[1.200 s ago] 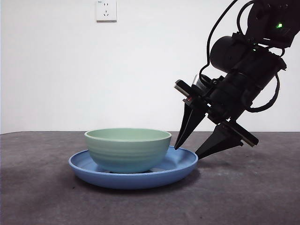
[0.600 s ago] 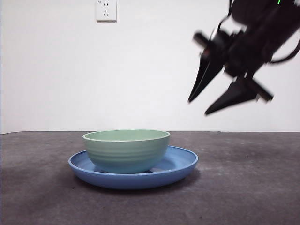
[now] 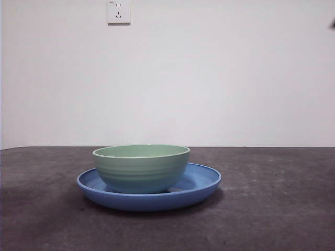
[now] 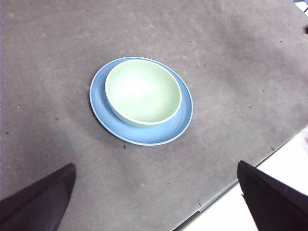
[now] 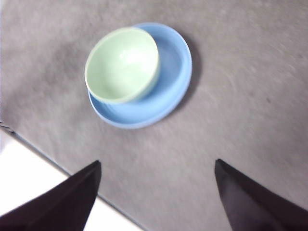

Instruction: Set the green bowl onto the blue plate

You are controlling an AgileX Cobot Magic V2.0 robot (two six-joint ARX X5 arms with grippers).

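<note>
Green bowl [image 3: 141,167] is sitting on the blue plate [image 3: 201,183], a bit left of the plate's middle, so more blue rim shows on the right. Both grippers are way up above it. Left gripper [image 4: 154,192] has its jaws spread wide with nothing between them, same deal with the right gripper [image 5: 156,192], neither touching anything. One bowl, one plate, that's it on the dark grey table [image 3: 272,209]. White wall socket [image 3: 119,11] up behind.

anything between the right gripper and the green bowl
Nothing but bare grey table: in the right wrist view the right gripper hangs open above it, apart from the green bowl sitting on the blue plate.
</note>
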